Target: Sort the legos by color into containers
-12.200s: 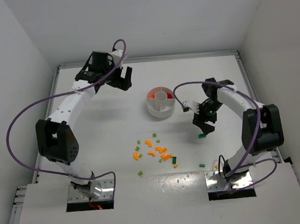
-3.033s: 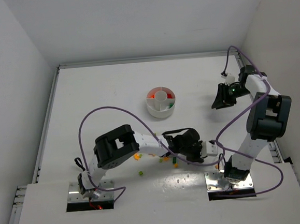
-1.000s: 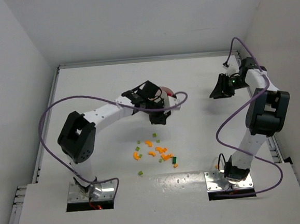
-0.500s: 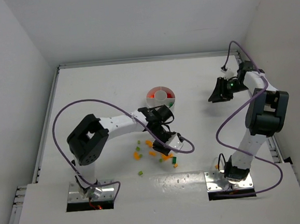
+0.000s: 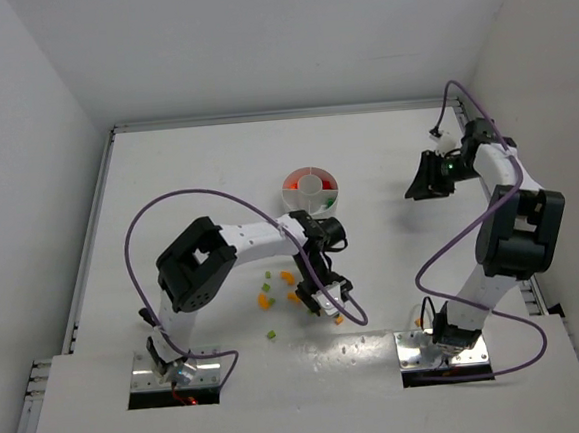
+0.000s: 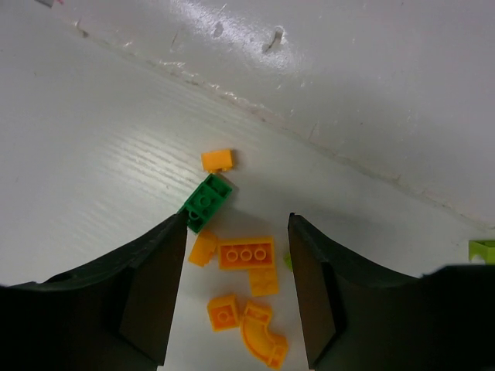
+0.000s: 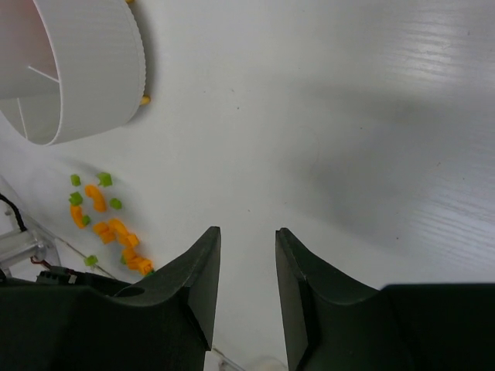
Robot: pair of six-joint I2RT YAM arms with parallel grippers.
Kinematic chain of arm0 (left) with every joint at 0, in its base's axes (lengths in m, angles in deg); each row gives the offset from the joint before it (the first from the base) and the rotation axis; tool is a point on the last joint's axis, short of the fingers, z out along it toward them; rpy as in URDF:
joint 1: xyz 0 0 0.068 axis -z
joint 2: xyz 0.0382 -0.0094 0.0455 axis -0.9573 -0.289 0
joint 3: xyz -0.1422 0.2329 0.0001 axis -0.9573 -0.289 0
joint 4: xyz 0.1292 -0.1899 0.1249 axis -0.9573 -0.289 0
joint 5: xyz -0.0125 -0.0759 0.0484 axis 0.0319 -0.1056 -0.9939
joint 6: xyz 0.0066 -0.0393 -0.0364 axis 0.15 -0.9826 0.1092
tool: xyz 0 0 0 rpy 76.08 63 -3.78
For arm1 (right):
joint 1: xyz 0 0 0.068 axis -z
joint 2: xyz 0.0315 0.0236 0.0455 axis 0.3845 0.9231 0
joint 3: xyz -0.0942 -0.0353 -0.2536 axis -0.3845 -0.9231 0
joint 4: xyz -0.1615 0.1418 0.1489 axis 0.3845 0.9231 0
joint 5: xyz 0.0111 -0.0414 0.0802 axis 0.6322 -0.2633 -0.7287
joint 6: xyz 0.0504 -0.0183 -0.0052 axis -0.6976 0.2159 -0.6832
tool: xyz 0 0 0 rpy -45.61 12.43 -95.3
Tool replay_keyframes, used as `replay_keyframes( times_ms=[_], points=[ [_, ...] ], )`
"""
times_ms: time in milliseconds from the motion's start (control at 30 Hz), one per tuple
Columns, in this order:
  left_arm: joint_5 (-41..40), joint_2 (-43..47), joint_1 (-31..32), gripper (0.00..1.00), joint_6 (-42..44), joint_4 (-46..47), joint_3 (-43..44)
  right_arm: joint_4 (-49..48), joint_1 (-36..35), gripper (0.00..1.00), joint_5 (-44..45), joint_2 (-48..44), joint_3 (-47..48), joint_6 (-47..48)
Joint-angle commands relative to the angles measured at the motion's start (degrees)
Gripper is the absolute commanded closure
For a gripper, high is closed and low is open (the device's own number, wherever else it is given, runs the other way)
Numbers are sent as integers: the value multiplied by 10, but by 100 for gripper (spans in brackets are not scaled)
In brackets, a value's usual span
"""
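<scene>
The legos lie in a loose pile (image 5: 295,291) on the table in front of the round white dish. The dish (image 5: 311,197) has containers holding red bricks (image 5: 291,184) and green ones (image 5: 326,203). My left gripper (image 5: 324,299) is low over the pile's right end, open. In the left wrist view the left gripper (image 6: 237,224) straddles an orange three-stud brick (image 6: 246,253), a square orange brick (image 6: 223,313) and a curved orange piece (image 6: 261,338). A dark green brick (image 6: 205,202) lies by the left fingertip. My right gripper (image 5: 417,181) hovers far right, open and empty.
A raised white ledge (image 6: 371,85) runs just beyond the pile. A light green brick (image 6: 483,249) sits off to the right. In the right wrist view the dish (image 7: 85,69) and the pile (image 7: 108,224) lie far to the left of the right gripper (image 7: 246,232).
My left arm swung from the dish down to the lego pile and its jaws partly closed. The right arm moved toward the right wall.
</scene>
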Motion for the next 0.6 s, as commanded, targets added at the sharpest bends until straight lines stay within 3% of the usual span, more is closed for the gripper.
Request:
replay_keyframes(
  times_ms=[0,367,433,567],
  points=[
    [38,3,14,39,42,-20,-2,-12,2,65,4,-43,-8,8],
    [19,-14,26,38,21,17,-2,-24,2,50,21,-83,-36,8],
    [13,-20,26,38,21,17,3,-24,2,42,27,-83,-36,2],
    [8,-31,26,38,31,17,3,-24,2,37,27,-83,-36,2]
  ],
)
